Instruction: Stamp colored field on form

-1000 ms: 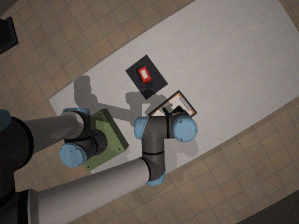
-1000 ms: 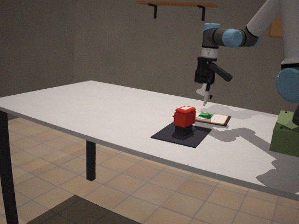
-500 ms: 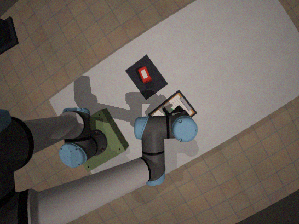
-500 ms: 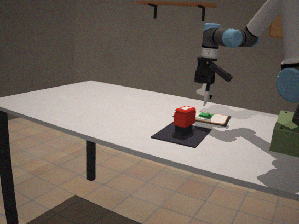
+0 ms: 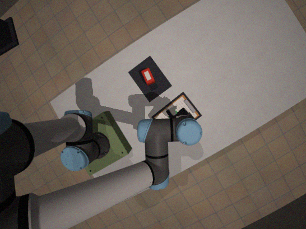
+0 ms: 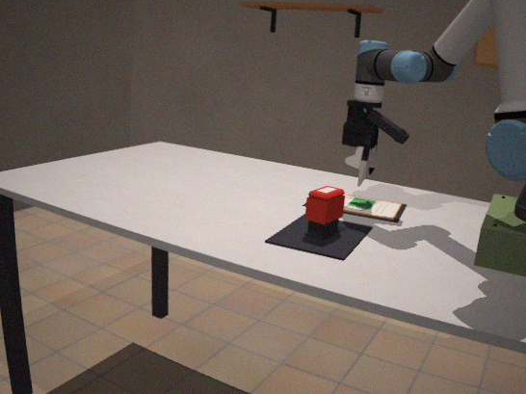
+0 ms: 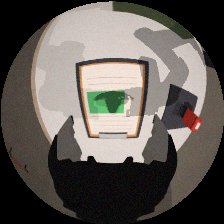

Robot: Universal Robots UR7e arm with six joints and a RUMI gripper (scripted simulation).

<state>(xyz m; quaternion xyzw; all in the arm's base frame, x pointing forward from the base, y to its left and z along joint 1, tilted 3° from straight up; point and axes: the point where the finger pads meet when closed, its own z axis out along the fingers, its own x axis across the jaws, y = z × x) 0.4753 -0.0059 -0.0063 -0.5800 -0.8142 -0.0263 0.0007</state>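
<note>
The red stamp (image 5: 147,76) (image 6: 325,205) (image 7: 191,119) stands upright on the dark mat (image 5: 161,82) (image 6: 289,238) (image 7: 175,100). Beside the mat lies the form on an orange-edged clipboard (image 5: 186,103) (image 6: 385,208) (image 7: 112,74), with a green field (image 6: 360,203) (image 7: 107,103) that carries a dark shadow. My gripper (image 6: 364,170) (image 7: 112,115) is open and empty. It hangs above the form, well clear of it, and apart from the stamp. In the overhead view the arm hides most of the form and the gripper.
The white table (image 5: 238,54) (image 6: 144,184) bears the green robot base block (image 5: 112,135) (image 6: 501,237) near the form. A wall shelf (image 6: 310,7) hangs at the back. The table edge (image 6: 193,256) runs in front of the mat.
</note>
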